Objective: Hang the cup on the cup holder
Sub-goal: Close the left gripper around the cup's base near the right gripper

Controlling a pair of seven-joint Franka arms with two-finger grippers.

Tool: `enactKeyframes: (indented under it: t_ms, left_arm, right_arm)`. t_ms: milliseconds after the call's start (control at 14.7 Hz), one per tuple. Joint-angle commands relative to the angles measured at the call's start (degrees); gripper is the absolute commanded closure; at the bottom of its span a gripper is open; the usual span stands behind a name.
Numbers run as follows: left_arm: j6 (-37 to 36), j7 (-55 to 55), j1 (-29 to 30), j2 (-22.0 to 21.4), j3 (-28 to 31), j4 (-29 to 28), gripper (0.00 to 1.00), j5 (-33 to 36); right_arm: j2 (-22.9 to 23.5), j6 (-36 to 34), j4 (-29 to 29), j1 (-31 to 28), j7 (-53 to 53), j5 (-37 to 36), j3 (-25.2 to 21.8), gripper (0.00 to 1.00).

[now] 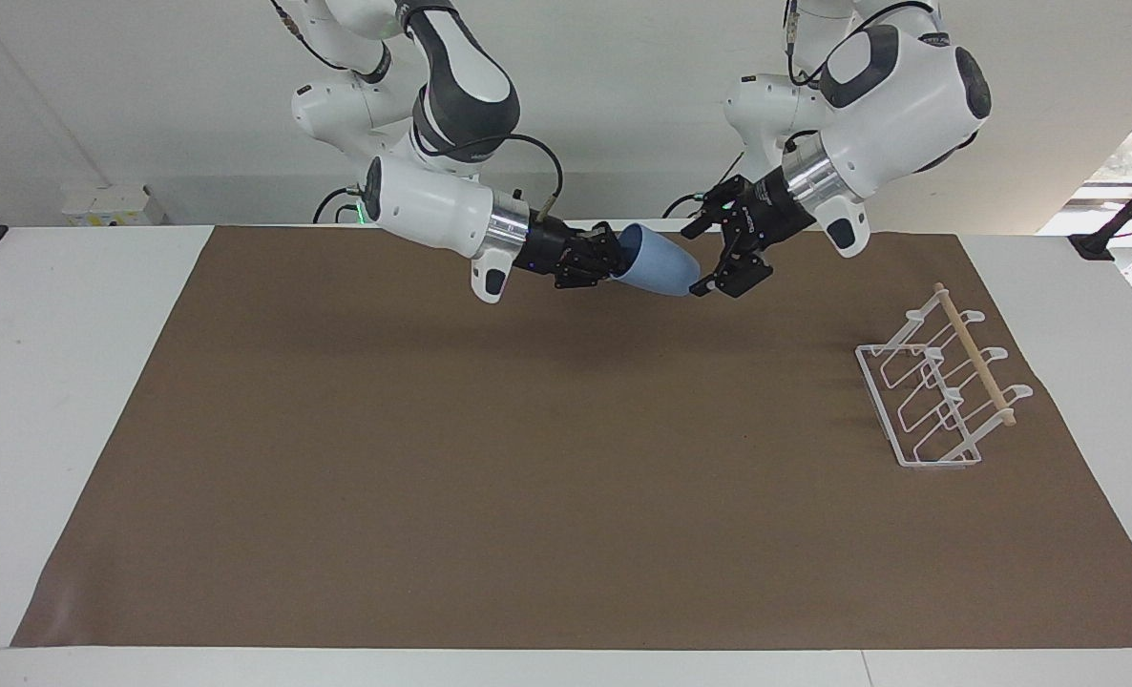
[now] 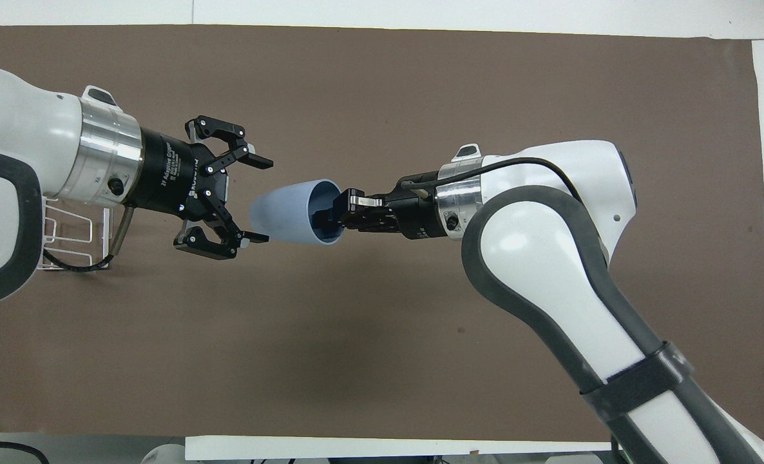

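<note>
The light-blue cup hangs on its side in the air over the middle of the mat, base toward the left arm's end. My right gripper is shut on the cup's rim, one finger inside the mouth. My left gripper is open, and its fingers stand on either side of the cup's base. I cannot tell if they touch it. The white wire cup holder stands on the mat at the left arm's end. In the overhead view the left arm hides most of the holder.
A brown mat covers most of the white table. Both arms meet in the air over the middle of the mat.
</note>
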Motion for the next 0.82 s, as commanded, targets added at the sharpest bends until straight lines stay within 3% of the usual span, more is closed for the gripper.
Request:
enactKeyframes:
  t_ms: [0, 205, 273, 341, 409, 477, 614, 750]
  left_arm:
    - [2.0, 0.7, -1.8, -2.1, 0.8, -4.4, 0.00, -0.6]
    - [3.8, 1.8, -1.8, -3.4, 0.8, -6.9, 0.00, -0.5]
    - [3.9, 2.0, -1.8, -3.4, 0.8, -7.2, 0.05, -0.5]
    - [3.8, 2.1, -1.8, -3.5, 0.8, -7.1, 0.14, -0.5]
    - [4.1, 2.3, -1.8, -3.4, 0.8, -6.9, 0.35, 0.0]
    - [4.8, 3.4, -1.9, -3.3, 0.7, -6.7, 0.63, 2.0]
    - [6.2, 6.9, -4.3, -3.2, 0.6, -6.7, 1.00, 6.1]
    - [5.6, 6.4, -4.0, -2.9, 0.8, -6.2, 1.00, 6.1]
  right_arm:
    - [-1.0, 2.2, -1.1, 0.6, 0.7, 1.3, -0.1, 0.97]
    - [-0.9, 2.3, -1.0, 0.6, 0.7, 1.3, -0.1, 0.97]
    - [-0.9, 2.3, -1.0, 0.6, 0.7, 1.3, -0.1, 0.97]
    - [-0.8, 2.5, -0.9, 0.6, 0.7, 1.3, -0.1, 0.97]
    - [-0.7, 2.6, -0.7, 0.6, 0.7, 1.3, -0.1, 0.97]
    - [-0.7, 2.6, -0.7, 0.5, 0.7, 1.3, -0.1, 0.97]
    - [-0.7, 2.6, -0.6, 0.4, 0.8, 1.3, -0.2, 0.97]
    - [-0.6, 2.6, -0.6, 0.1, 0.7, 1.3, -0.2, 0.97]
